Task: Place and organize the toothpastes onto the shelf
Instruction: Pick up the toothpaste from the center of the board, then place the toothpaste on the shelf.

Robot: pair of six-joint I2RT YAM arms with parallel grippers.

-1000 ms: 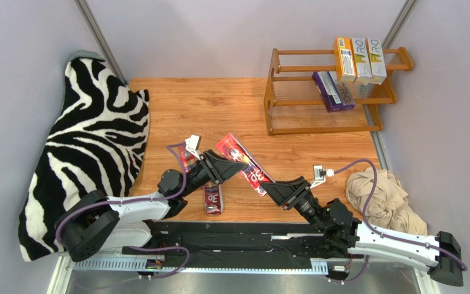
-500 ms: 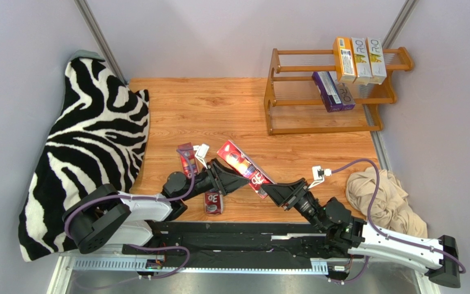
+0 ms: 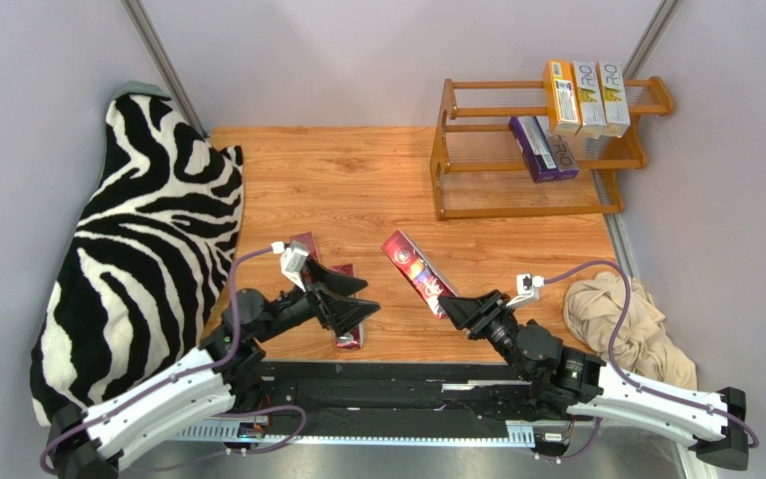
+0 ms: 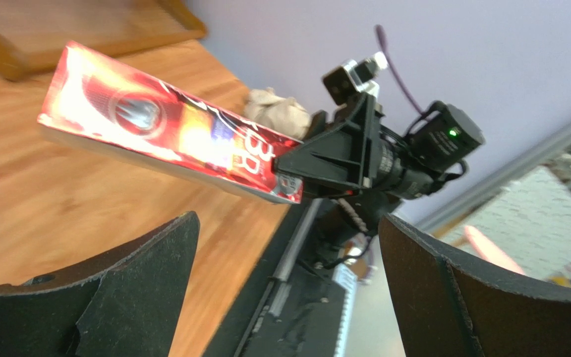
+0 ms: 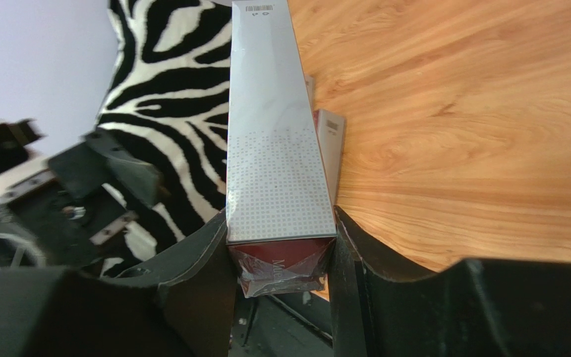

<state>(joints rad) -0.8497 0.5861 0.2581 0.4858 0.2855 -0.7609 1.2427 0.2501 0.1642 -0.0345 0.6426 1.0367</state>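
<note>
My right gripper (image 3: 449, 307) is shut on the near end of a red toothpaste carton (image 3: 415, 267), which sticks out over the table toward the far left. In the right wrist view the carton's grey face (image 5: 273, 149) runs away from the right gripper (image 5: 281, 223). My left gripper (image 3: 359, 297) stands open and empty, left of that carton. From its wrist view the left gripper (image 4: 288, 218) faces the carton (image 4: 154, 130). Two more red cartons (image 3: 304, 242) (image 3: 349, 336) lie on the table below the left arm. The shelf (image 3: 527, 210) holds two purple cartons (image 3: 544, 148) and three upright orange and white ones (image 3: 587, 97).
A zebra-striped cloth (image 3: 147, 230) covers the table's left side. A crumpled beige cloth (image 3: 622, 319) lies at the right edge, near the right arm. The shelf stands at the far right corner, by the walls.
The left gripper opened, let go of the red carton and pulled back to the left. The right gripper kept the carton, now swung a little to the right.
</note>
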